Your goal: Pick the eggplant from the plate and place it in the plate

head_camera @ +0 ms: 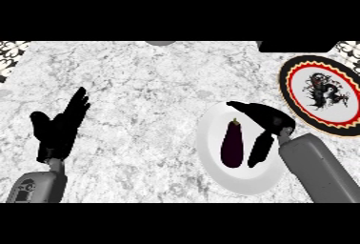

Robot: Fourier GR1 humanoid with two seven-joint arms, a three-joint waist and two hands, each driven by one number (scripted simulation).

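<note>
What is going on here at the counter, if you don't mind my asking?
The right robot hand is open over the white plate, beside the eggplant that lies on it, not yet grasped. The patterned plate sits further right, with nothing on it. The left robot hand rests open at the left.

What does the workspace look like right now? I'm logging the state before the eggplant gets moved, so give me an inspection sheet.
Surface: marble counter, white and grey.
Job's things: eggplant lies on the white plate; patterned plate with red and black rim sits apart at upper right, holding nothing.
Clutter: a black object and a grey round one, partly seen at the top edge.
Hands: right hand open over the white plate, fingers beside the eggplant, not curled round it; left hand open, resting at left.
Cables: nothing seen.
Surroundings: patterned tiles at the top corners.
</note>
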